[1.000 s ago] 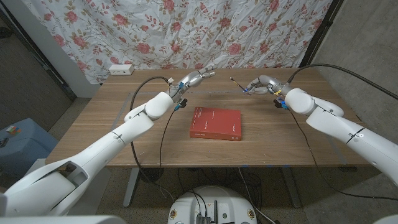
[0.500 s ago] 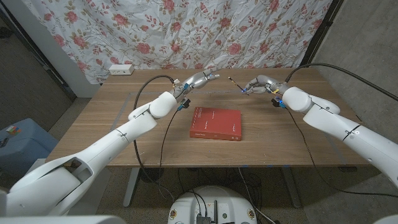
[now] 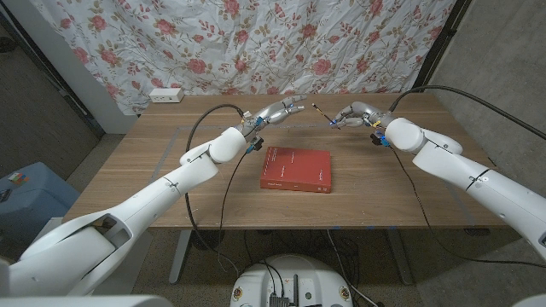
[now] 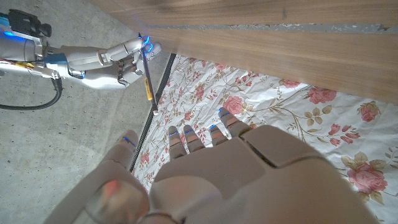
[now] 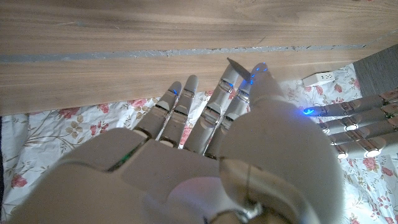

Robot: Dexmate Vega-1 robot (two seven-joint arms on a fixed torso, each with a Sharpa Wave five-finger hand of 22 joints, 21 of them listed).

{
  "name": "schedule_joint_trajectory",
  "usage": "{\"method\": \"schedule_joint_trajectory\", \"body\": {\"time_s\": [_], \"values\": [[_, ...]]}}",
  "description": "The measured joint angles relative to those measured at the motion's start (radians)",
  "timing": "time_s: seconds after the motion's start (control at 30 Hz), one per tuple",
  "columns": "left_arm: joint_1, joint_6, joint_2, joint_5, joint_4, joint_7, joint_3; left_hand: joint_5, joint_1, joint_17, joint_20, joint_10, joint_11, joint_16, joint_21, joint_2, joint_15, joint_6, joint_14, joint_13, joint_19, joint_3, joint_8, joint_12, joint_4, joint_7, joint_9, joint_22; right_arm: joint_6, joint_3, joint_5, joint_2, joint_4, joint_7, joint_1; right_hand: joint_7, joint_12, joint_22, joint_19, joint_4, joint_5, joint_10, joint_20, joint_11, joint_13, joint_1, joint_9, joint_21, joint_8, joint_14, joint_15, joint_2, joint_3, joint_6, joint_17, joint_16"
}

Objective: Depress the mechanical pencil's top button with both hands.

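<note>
My right hand (image 3: 351,113) pinches a thin dark mechanical pencil (image 3: 322,114) above the far middle of the table; the pencil slants up and away toward my left hand. That left hand (image 3: 281,109) hovers just short of the pencil's free end, fingers stretched out and apart, holding nothing, with a small gap between them. In the left wrist view my own left hand (image 4: 236,174) points toward the right hand (image 4: 109,59), which holds the pencil (image 4: 148,78) with its yellow band. The right wrist view has my right hand (image 5: 217,143) from behind, and the left hand's fingers (image 5: 354,124) at the edge.
A red book (image 3: 296,169) lies on the wooden table (image 3: 153,179) in front of both hands. A white power strip (image 3: 165,95) sits at the far left corner. A floral curtain (image 3: 256,43) hangs behind the table.
My left hand has moved to the right, closing most of the gap to the pencil's end. The right hand with the pencil has shifted slightly left.
</note>
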Motion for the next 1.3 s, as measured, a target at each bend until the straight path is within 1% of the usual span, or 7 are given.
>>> {"method": "schedule_joint_trajectory", "body": {"time_s": [0.3, 0.37, 0.73, 0.83, 1.07, 1.2, 1.3], "values": [[-0.003, -0.001, -0.006, 0.003, 0.011, -0.005, 0.007, 0.000, 0.000, 0.000, 0.000, -0.010, 0.004, 0.000, 0.000, 0.000, 0.000, -0.005, 0.000, 0.000, 0.000, 0.003, 0.000, 0.000, 0.011, -0.005, 0.000, 0.000, 0.001, -0.009, -0.004, 0.007, 0.012, -0.004, 0.012, -0.002, 0.000, 0.000, 0.000, 0.000, 0.000, 0.000, 0.000, 0.000, 0.000, 0.000, 0.000, 0.000, -0.003, 0.000, 0.000, 0.000, 0.000, -0.002, 0.000, 0.000], [-0.005, -0.001, -0.008, 0.005, 0.013, -0.006, 0.009, 0.007, 0.000, 0.000, 0.000, -0.010, 0.004, 0.000, 0.000, 0.000, 0.000, -0.013, 0.000, 0.000, 0.000, 0.004, 0.000, 0.002, 0.012, -0.005, 0.000, 0.000, 0.002, -0.011, -0.006, 0.008, 0.015, -0.004, 0.014, -0.002, 0.000, 0.000, 0.000, -0.005, 0.000, 0.000, 0.000, 0.000, 0.000, 0.000, 0.000, 0.000, -0.004, 0.000, 0.000, 0.000, -0.005, -0.002, 0.000, 0.000], [-0.008, -0.003, -0.010, 0.010, 0.014, -0.014, 0.016, 0.008, 0.000, -0.005, 0.000, 0.064, 0.059, 0.000, 0.000, 0.000, 0.000, -0.054, 0.008, 0.000, 0.000, 0.017, 0.000, 0.028, 0.024, -0.007, 0.000, 0.000, 0.003, -0.020, -0.010, 0.014, 0.023, -0.004, 0.021, -0.002, 0.000, 0.000, 0.000, -0.005, 0.000, 0.000, 0.000, 0.000, 0.000, 0.000, -0.001, 0.000, -0.007, 0.000, 0.000, 0.000, -0.005, -0.002, 0.000, 0.007], [-0.008, -0.003, -0.010, 0.010, 0.011, -0.015, 0.016, 0.008, 0.000, -0.005, -0.004, 0.077, 0.062, 0.000, 0.000, 0.000, 0.004, -0.059, 0.011, 0.000, 0.004, 0.017, 0.000, 0.029, 0.024, -0.002, 0.001, 0.000, 0.003, -0.022, -0.010, 0.016, 0.023, -0.004, 0.023, -0.002, 0.000, 0.000, 0.000, -0.005, 0.000, 0.000, 0.000, 0.000, 0.000, 0.000, -0.001, 0.000, -0.007, 0.000, 0.000, 0.000, -0.005, -0.002, 0.000, 0.007], [-0.004, 0.000, -0.008, 0.010, 0.003, -0.019, 0.017, 0.008, 0.000, -0.005, 0.000, 0.085, 0.070, 0.000, 0.008, 0.000, 0.000, -0.064, 0.018, 0.000, 0.008, 0.017, 0.000, 0.035, 0.024, -0.007, 0.003, 0.000, 0.003, -0.025, -0.011, 0.018, 0.024, -0.004, 0.024, -0.002, 0.000, 0.000, 0.000, -0.002, 0.000, 0.000, 0.000, 0.000, -0.001, 0.000, -0.001, 0.000, -0.004, 0.000, 0.000, 0.000, -0.008, -0.002, 0.000, 0.007], [-0.001, 0.002, -0.006, 0.009, -0.001, -0.022, 0.017, 0.008, 0.000, -0.005, 0.000, 0.090, 0.075, 0.000, 0.008, 0.000, 0.000, -0.070, 0.018, 0.000, 0.007, 0.017, 0.000, 0.035, 0.024, -0.002, 0.003, 0.000, 0.001, -0.025, -0.012, 0.018, 0.024, -0.004, 0.025, -0.002, 0.000, 0.000, 0.000, -0.002, 0.000, 0.000, 0.000, 0.000, 0.000, 0.000, 0.000, 0.000, -0.004, 0.000, 0.000, 0.000, -0.008, -0.002, 0.000, 0.007], [0.000, 0.006, -0.005, 0.008, -0.003, -0.025, 0.017, 0.008, 0.000, -0.005, 0.000, 0.090, 0.075, 0.000, 0.008, 0.000, 0.000, -0.070, 0.018, 0.000, 0.008, 0.024, 0.000, 0.035, 0.026, -0.002, 0.003, 0.000, 0.000, -0.026, -0.012, 0.019, 0.024, -0.005, 0.025, -0.002, 0.000, 0.000, 0.000, -0.003, 0.000, 0.000, 0.000, 0.000, 0.001, 0.004, 0.000, 0.000, -0.004, 0.000, 0.000, 0.004, -0.008, -0.002, 0.000, 0.007]]}}
